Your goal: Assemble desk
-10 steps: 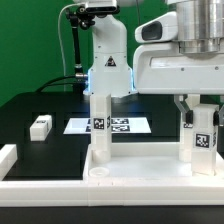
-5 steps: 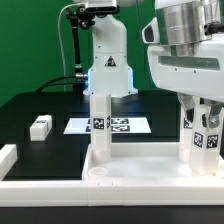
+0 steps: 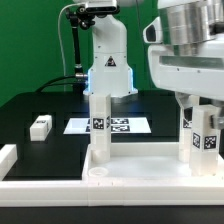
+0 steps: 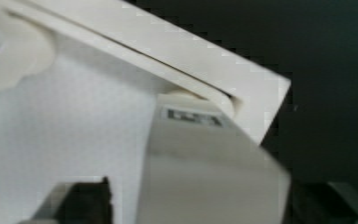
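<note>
The desk top [image 3: 140,165] is a white tray with a raised rim, lying at the front. One white leg [image 3: 100,125] stands upright at its corner on the exterior view's left. My gripper [image 3: 200,112] is over the corner on the exterior view's right, opening around a second upright tagged leg [image 3: 203,142]. In the wrist view that leg [image 4: 220,160] runs down between my dark fingers [image 4: 82,200] to the desk top [image 4: 87,110], and its tag shows. A third loose leg [image 3: 40,126] lies on the black table at the exterior view's left.
The marker board [image 3: 125,126] lies flat behind the desk top. The arm's base [image 3: 107,60] stands at the back with a cable beside it. White border rails [image 3: 8,158] run along the front and the exterior view's left.
My gripper has turned about the vertical since a second ago, and the leg between its fingers turned with it. Since half a second ago it has hardly moved.
</note>
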Robot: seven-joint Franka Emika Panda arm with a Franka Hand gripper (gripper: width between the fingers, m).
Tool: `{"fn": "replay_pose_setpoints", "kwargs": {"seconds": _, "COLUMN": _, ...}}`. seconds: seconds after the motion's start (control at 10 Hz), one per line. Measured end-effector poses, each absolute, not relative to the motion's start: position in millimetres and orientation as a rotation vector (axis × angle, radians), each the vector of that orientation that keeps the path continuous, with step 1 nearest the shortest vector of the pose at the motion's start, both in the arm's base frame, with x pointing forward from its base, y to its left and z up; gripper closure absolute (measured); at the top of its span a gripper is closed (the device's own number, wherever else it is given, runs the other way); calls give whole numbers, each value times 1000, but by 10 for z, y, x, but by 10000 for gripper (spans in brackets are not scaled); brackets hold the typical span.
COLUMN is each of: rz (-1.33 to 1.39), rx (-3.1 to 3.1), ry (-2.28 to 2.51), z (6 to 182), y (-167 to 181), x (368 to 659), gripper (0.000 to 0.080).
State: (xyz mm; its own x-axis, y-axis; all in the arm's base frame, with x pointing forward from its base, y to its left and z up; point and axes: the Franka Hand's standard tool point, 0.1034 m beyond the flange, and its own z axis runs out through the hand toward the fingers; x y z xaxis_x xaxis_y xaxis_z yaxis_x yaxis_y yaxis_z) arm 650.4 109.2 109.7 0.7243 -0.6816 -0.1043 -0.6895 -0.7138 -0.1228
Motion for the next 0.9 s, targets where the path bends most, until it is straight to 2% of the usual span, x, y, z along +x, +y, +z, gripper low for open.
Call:
{"fn": "replay_pose_setpoints", "kwargs": {"seconds": 0.1, "rz": 68, "rx": -2805, "ry": 1019, "z": 1093, "y": 1094, "x": 6505, "gripper": 195}}
{"fn": "replay_pose_setpoints", "kwargs": {"seconds": 0.2, "rz": 63, "rx": -2826, "ry": 961, "z": 1091, "y": 1085, "x": 6505, "gripper": 156}}
{"fn": "replay_pose_setpoints", "kwargs": {"seconds": 0.4, "rz": 42, "rx": -2901, "ry": 747, "z": 1089, "y": 1055, "x": 6505, "gripper": 151}}
{"fn": "replay_pose_setpoints", "kwargs": {"seconds": 0.8, "rz": -10, "rx": -3042, "ry": -293, "z": 1023, "y": 1097, "x": 6462, "gripper": 150}}
{"fn": "replay_pose_setpoints", "kwargs": {"seconds": 0.9, "rz": -15, "rx": -3048, "ry": -232, "z": 1024, "y": 1089, "x": 6472, "gripper": 150}}
